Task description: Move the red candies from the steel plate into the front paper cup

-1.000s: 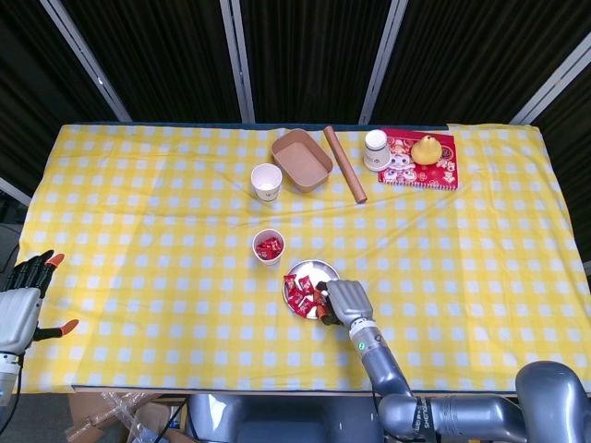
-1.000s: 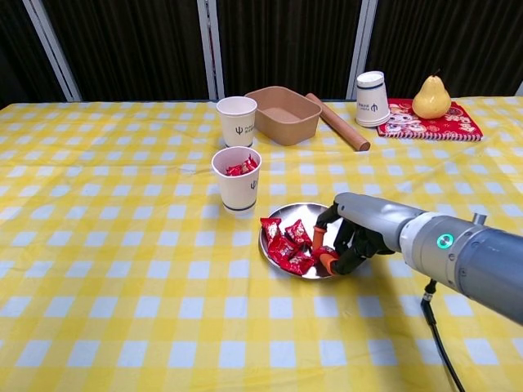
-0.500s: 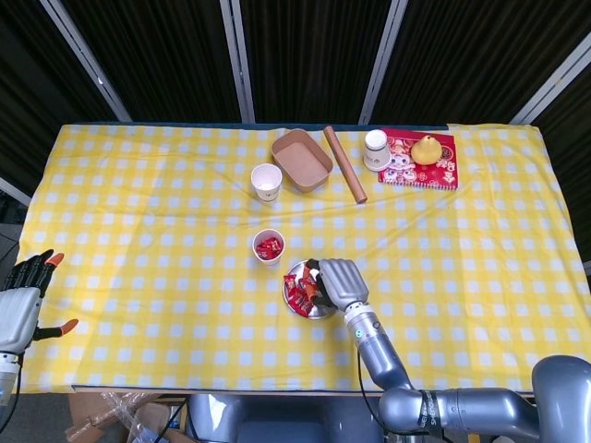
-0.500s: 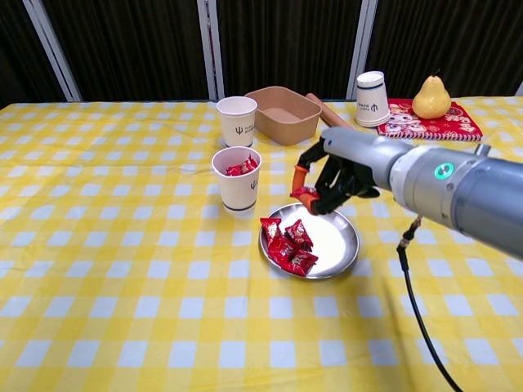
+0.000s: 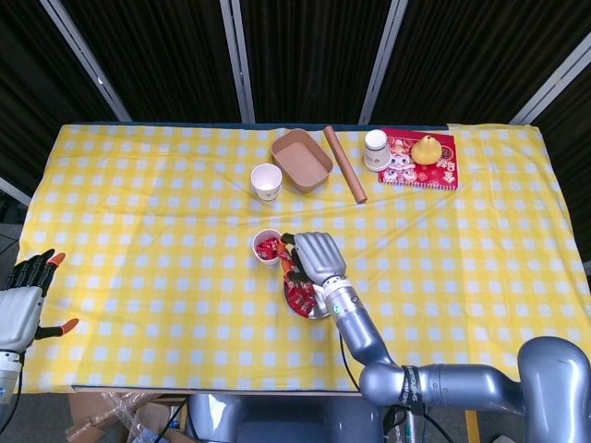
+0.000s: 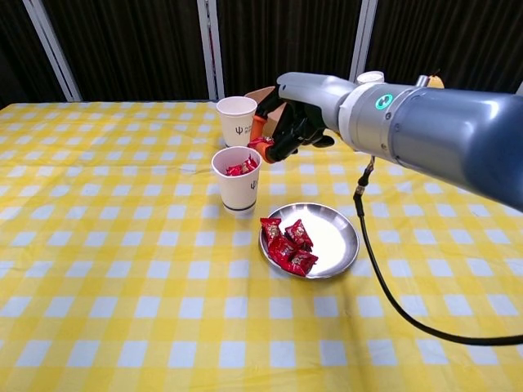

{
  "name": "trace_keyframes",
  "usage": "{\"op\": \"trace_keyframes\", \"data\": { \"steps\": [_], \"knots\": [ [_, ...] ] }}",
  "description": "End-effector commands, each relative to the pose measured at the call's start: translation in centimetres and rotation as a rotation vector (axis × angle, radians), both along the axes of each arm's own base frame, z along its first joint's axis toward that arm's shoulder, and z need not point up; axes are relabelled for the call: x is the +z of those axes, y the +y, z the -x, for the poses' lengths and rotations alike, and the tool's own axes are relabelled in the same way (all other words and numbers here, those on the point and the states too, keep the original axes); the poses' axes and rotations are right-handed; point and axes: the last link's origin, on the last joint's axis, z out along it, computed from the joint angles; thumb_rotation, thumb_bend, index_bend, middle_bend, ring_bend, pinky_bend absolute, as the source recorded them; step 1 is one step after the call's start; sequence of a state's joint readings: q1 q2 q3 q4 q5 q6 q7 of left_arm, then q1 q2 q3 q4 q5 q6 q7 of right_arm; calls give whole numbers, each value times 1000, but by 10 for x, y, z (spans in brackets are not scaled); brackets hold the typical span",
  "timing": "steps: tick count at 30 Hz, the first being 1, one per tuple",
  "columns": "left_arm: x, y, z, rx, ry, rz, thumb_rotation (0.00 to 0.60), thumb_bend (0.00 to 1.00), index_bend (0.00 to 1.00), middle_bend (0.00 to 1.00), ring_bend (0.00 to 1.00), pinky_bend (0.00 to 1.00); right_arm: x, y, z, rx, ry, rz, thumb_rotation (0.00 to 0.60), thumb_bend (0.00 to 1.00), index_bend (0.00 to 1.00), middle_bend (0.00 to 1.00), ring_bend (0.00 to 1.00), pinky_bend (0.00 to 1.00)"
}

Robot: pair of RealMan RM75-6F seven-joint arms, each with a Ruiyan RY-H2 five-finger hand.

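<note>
Hovering right hand (image 6: 288, 124) — candy (image 6: 263, 145) pinched — beside front cup (image 6: 236, 179).

Yellow checked cloth (image 5: 138, 212), rear paper cup (image 5: 266, 180), brown tray (image 5: 301, 159), rolling pin (image 5: 344, 164), inverted white cup (image 5: 375, 149), red mat (image 5: 417, 148) bearing apparently a yellow pear (image 5: 427, 149).

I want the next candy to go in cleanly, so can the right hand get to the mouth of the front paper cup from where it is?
Probably yes. The right hand hangs just beside the front paper cup, whose open mouth has nothing above it.
</note>
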State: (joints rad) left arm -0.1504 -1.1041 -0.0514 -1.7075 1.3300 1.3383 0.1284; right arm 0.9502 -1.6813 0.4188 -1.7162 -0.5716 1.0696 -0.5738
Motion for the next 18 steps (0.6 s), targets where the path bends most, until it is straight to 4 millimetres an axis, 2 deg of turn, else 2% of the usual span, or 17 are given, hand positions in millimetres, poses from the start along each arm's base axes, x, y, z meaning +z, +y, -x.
{"op": "trace_keyframes", "data": {
  "steps": [1, 13, 18],
  "knots": [
    [0, 0, 0, 1, 2, 1, 600, 2, 39, 0, 0, 0, -12, -11, -9, -5, -1, -17, 600, 560, 501, 823, 966, 911],
    [0, 2, 1, 13, -6, 10, 600, 2, 39, 0, 0, 0, -41, -27, -8, -33, 19, -44, 600, 559, 501, 823, 966, 911],
    [0, 2, 2, 19, -8, 12, 600, 2, 39, 0, 0, 0, -47, -29, -7, -34, 27, -43, 600, 543, 414, 823, 966, 911]
  ]
}}
